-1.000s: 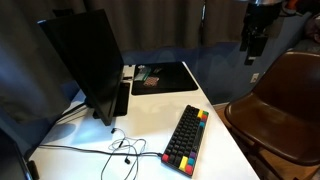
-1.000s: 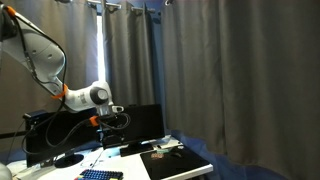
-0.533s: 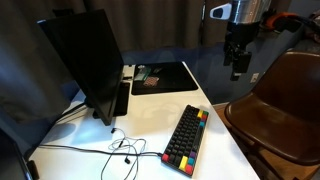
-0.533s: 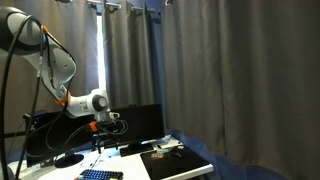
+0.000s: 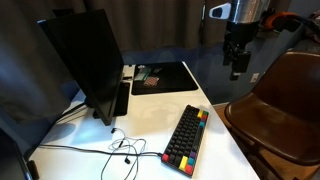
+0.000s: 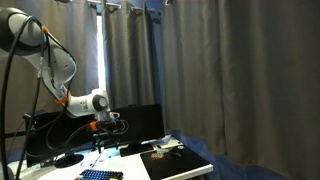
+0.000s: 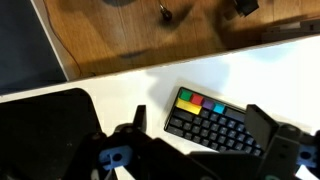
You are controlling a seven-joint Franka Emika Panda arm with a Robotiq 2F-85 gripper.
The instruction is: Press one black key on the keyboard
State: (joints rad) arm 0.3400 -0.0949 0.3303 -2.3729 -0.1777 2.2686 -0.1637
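Note:
The black keyboard (image 5: 187, 138) lies on the white table near its front right edge, with coloured keys along one side and at its ends. It also shows in the wrist view (image 7: 215, 125) and at the bottom of an exterior view (image 6: 100, 174). My gripper (image 5: 236, 70) hangs in the air well above and behind the keyboard, touching nothing. In the wrist view my gripper (image 7: 198, 113) is open and empty, with its two dark fingers (image 7: 137, 118) on either side of the keyboard's end with the coloured keys.
A large monitor (image 5: 85, 60) stands at the left of the white table (image 5: 150, 125). A flat black desk mat (image 5: 160, 76) lies at the back. Thin cables (image 5: 120, 150) trail across the front. A brown chair (image 5: 285, 100) stands close to the table's right edge.
From a second ago my gripper has come down and moved a little toward the table. Over the last half second nothing has visibly moved.

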